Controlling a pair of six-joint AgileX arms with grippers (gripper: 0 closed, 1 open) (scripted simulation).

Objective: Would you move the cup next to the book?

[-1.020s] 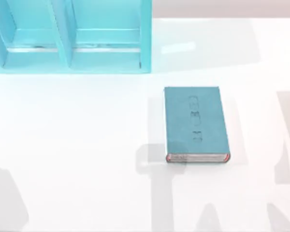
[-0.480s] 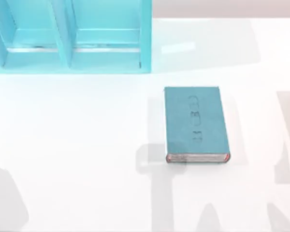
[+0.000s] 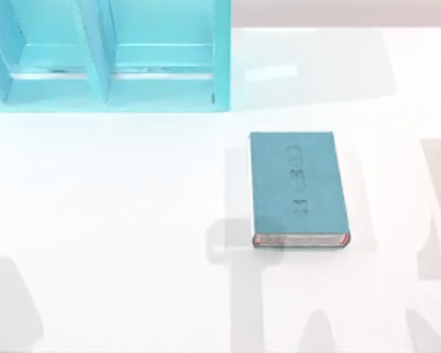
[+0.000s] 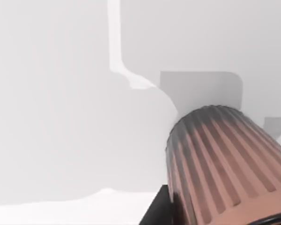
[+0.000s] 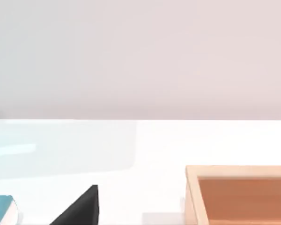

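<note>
Cup (image 4: 225,164): ribbed, copper-brown, close against the left gripper; whether the fingers gripped it could not be told. Book (image 3: 299,189): flat on tabletop (image 3: 132,220), right of centre. Advised: keep cup upright, set it just beside the book, not touching.

teal shelf unit (image 3: 110,55) on white table (image 3: 117,220), wooden box (image 5: 239,194)

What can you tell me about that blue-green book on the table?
The book is a closed teal hardcover lying flat on the white table, cover up, a little right of the middle in the top view. Faint embossed lettering runs along the cover. Its near edge shows pale pages with reddish corners. It lies in front of the teal shelf unit, well apart from it. Nothing rests on it or touches it but the table.
</note>
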